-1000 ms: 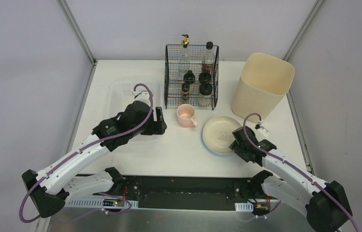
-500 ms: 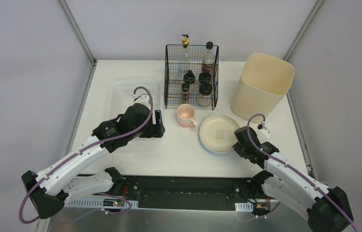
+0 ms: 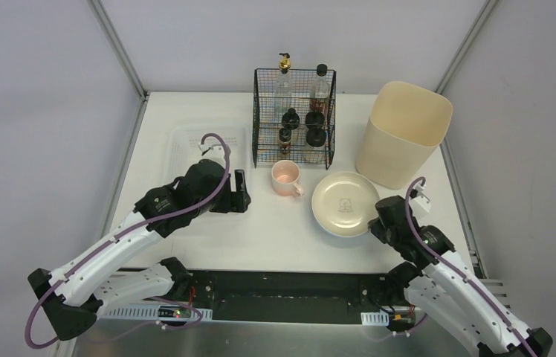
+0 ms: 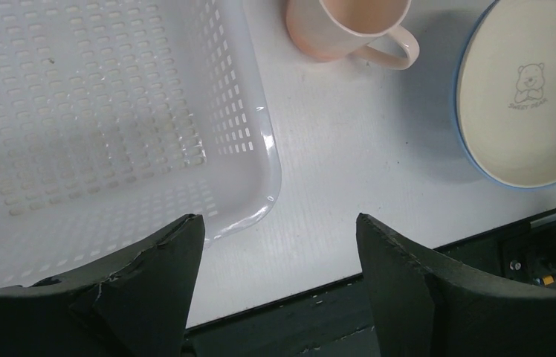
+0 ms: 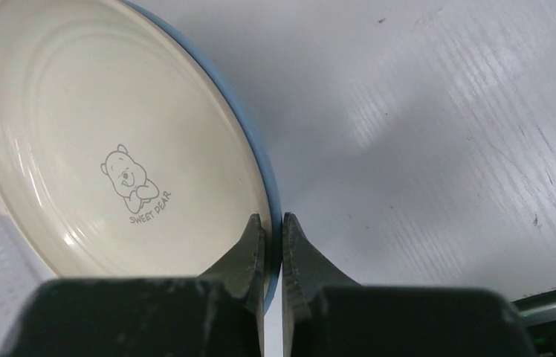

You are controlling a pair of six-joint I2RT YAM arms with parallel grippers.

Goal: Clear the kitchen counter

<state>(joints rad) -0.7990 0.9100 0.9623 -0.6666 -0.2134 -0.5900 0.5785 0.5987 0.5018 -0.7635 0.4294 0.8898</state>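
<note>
The plate (image 5: pixel 111 134), likely slippery and breakable, is pinched at its rim by the right gripper (image 5: pixel 273 223); the left gripper (image 4: pixel 279 223) is spread wide.

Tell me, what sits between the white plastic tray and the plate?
A pink mug, upright on the counter, left of the plate; top view shows it.

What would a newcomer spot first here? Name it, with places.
The right claw pinches the near-right rim of the cream bear-print plate, right of centre on the kitchen counter. Behind stand a tall cream bin, far right, and a black wire rack of bottles, far centre, a pink mug before it. The left claw hangs open over the near corner of the white tray, at left.
</note>
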